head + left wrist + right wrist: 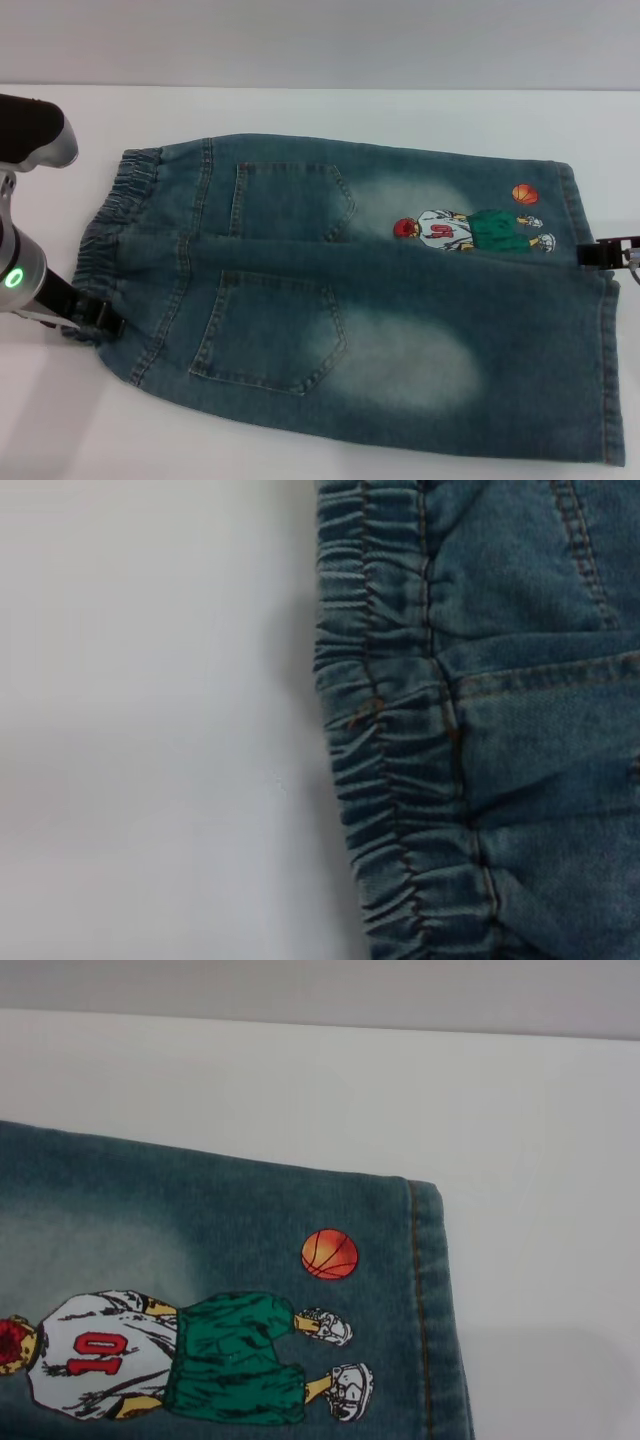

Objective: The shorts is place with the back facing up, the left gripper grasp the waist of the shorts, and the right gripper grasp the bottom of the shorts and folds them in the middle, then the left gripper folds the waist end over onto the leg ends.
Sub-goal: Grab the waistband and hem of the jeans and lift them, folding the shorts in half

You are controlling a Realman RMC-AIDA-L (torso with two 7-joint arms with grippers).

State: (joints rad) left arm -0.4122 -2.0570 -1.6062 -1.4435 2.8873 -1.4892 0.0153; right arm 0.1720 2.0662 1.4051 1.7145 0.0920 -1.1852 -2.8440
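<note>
Left gripper (95, 318) sits at the near-left end of the shorts (350, 300), right against the waist (120, 205), and from the head view I cannot tell how its black claw stands or whether it has cloth. Over on the right, the right gripper (608, 252) pokes in at the leg hems (590, 300), just above the edge by the cartoon print (470, 230); its grip is not readable either. Shorts lie flat, back up, on the white table (300, 110), waist left, hems right.

Left wrist view now: puckered elastic band beside bare table, no fingers showing.

Right wrist view: hem corner, the player and his orange ball (329, 1254), again no claw in shot.

My read: this is the grasping step. To do it well, each claw wants to pinch both layers squarely at its edge, waist and hem together, so the lengthwise fold comes over even and the legs stack.

Count: one pair of shorts, two back pockets (290, 200), two legs, one print, one ball, two grippers.
</note>
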